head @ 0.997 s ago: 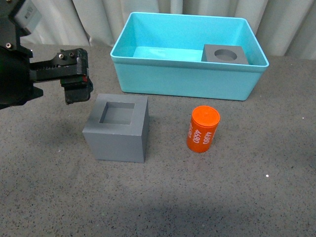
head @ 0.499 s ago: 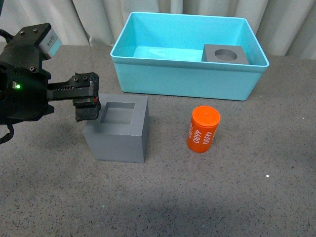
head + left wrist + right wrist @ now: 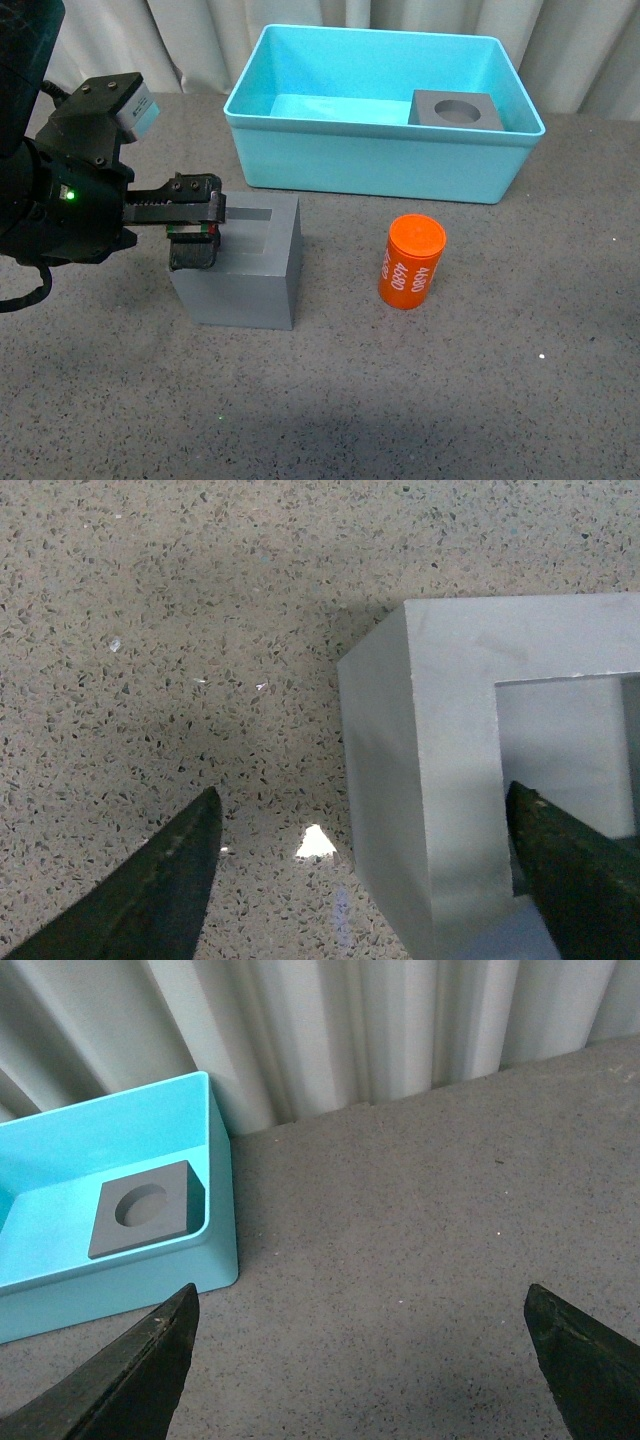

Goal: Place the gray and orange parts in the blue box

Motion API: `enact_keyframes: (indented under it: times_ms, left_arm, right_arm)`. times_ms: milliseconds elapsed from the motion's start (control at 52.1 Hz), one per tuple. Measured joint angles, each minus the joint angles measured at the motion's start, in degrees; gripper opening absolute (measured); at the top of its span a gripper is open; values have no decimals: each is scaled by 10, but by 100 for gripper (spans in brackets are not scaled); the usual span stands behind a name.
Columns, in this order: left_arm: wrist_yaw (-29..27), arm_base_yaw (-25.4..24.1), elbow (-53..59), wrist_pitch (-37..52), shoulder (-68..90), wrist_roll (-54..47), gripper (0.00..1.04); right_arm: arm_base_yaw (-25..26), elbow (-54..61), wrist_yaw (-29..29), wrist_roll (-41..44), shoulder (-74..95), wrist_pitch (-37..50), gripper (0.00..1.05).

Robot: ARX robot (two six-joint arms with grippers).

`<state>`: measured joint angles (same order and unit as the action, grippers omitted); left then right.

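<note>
At 9 o'clock, the left gripper (image 3: 193, 250) hung over the gray cube with a square recess (image 3: 250, 270). Its jaws were spread across the cube's left wall, one finger outside and one inside the recess, probably lined up to pinch that wall for lifting; they had not closed on it. The cube rested on the speckled gray table (image 3: 480, 390), outside the box. At 3 o'clock from it, well apart, the orange cylinder (image 3: 412, 262) with white numerals stood upright, also on the table. At 12 o'clock sat the blue box (image 3: 380, 150), holding only the gray cube with a round recess (image 3: 457, 108), tucked into its 4 o'clock corner. The right gripper (image 3: 358, 1305), visible only in its wrist view, hung open and empty above bare table.
</note>
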<state>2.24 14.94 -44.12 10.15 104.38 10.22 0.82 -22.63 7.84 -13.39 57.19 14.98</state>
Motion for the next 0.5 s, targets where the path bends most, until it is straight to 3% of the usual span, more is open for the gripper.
enact_keyframes:
  times_ms: [96, 326, 422, 499]
  left_arm:
    - [-1, 2, -2, -2, 1, 1, 71]
    - [4, 12, -11, -10, 2, 5, 30]
    - [3, 12, -12, -12, -1, 8, 21]
    - [-4, 12, -12, -12, -6, 12, 19]
  right_arm:
    - [0, 0, 0, 0, 0, 0, 95]
    - [0, 0, 0, 0, 0, 0, 95]
    - [0, 0, 0, 0, 0, 0, 95]
    - [0, 0, 0, 0, 0, 0, 95]
